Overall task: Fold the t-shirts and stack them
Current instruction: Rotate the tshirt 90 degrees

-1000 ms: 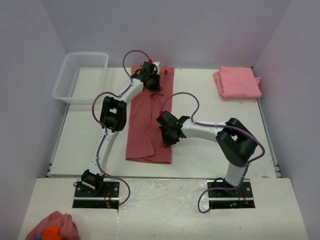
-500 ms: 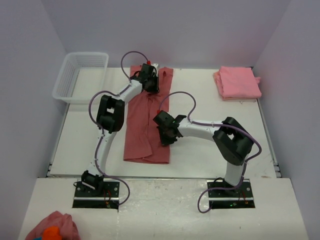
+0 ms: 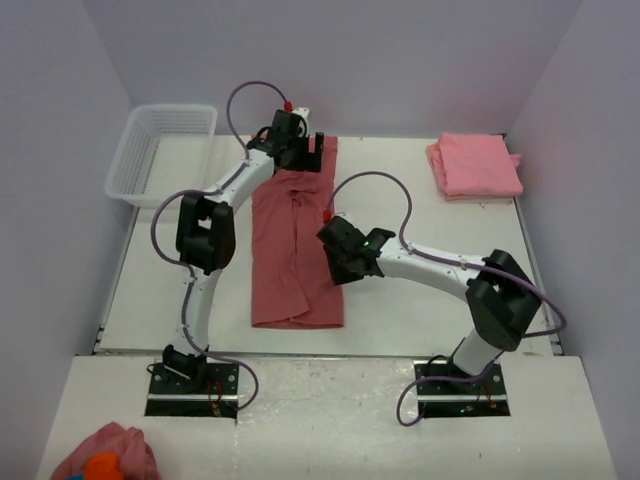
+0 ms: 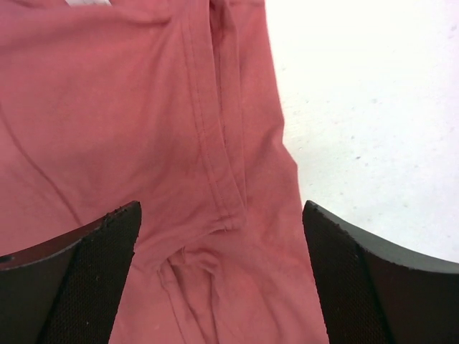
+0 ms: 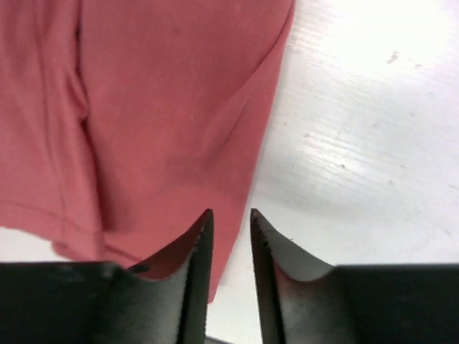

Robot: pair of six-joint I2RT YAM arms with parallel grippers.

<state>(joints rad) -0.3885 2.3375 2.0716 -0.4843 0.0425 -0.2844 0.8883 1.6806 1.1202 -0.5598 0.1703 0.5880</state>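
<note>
A dusty rose-red t-shirt [image 3: 295,270] lies on the white table [image 3: 400,320] as a long narrow strip, folded lengthwise, running from the back to the front. My left gripper [image 3: 305,152] hovers over its far end, jaws wide open. In the left wrist view the t-shirt [image 4: 143,107] shows a seam and some wrinkles between the open gripper [image 4: 222,236]. My right gripper [image 3: 345,268] sits at the strip's right edge. Its jaws [image 5: 229,215] stand a little apart, with only table and the t-shirt's edge [image 5: 165,107] below them. A second, lighter pink t-shirt [image 3: 475,165] lies folded at the back right.
A white plastic basket [image 3: 160,150] stands at the back left corner. A small pink cloth lump with an orange patch [image 3: 105,455] lies off the table at the near left. Purple cables loop above both arms.
Both grippers have opened and let go of the rose-red t-shirt, which now lies flat. The left gripper has risen and moved slightly back; the right gripper has risen a little.
</note>
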